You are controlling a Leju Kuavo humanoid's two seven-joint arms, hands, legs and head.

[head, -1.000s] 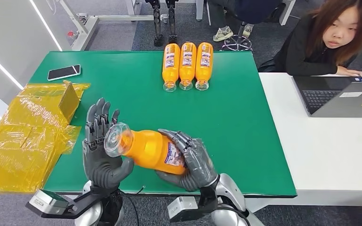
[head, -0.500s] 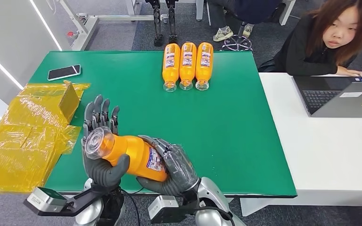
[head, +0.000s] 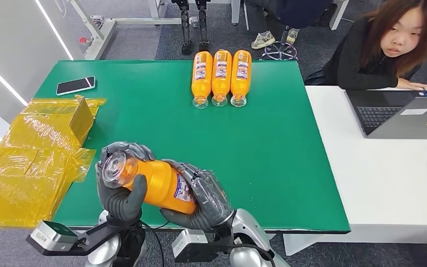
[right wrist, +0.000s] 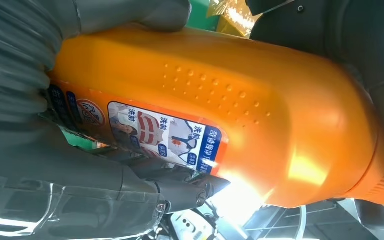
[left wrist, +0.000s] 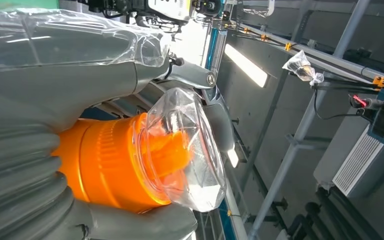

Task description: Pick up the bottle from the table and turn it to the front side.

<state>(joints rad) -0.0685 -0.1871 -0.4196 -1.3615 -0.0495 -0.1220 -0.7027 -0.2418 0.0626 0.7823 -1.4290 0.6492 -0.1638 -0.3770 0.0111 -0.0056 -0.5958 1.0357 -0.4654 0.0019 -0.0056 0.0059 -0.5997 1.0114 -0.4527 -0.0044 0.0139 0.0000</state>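
Fingers (head: 123, 149) around bottle (head: 155, 181) above green table (head: 289, 167)

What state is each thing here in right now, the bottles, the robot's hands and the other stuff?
Held bottle: lifted off the table, lying sideways, clear cap on.
Left hand: fingers curled around the bottle's cap end.
Right hand: grips the bottle's label end.
Three bottles: lying side by side at the table's far edge, caps toward the robot.
Phone: flat, screen dark.
Laptop: open.
Cardboard box: covered in yellow tape, at the table's left edge.
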